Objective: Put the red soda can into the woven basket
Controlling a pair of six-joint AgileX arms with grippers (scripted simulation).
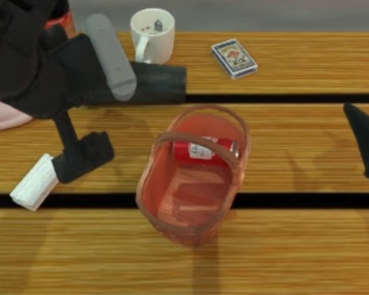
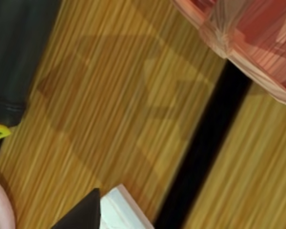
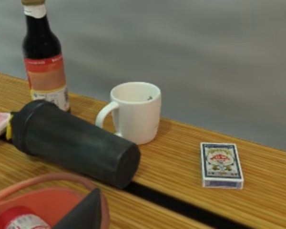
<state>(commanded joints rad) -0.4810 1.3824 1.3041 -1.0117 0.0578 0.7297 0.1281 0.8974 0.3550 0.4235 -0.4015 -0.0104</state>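
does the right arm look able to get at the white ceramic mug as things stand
Probably yes. The white ceramic mug stands upright near the table's far edge with nothing above it. The lying black tumbler sits just in front; the right gripper is parked at the right edge.

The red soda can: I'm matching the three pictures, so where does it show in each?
Top view: the red soda can lies on its side inside the woven basket, under the handle.
Left wrist view: not in it; only the basket's edge shows.
Right wrist view: its top shows inside the basket.
Shared landmark: the basket.
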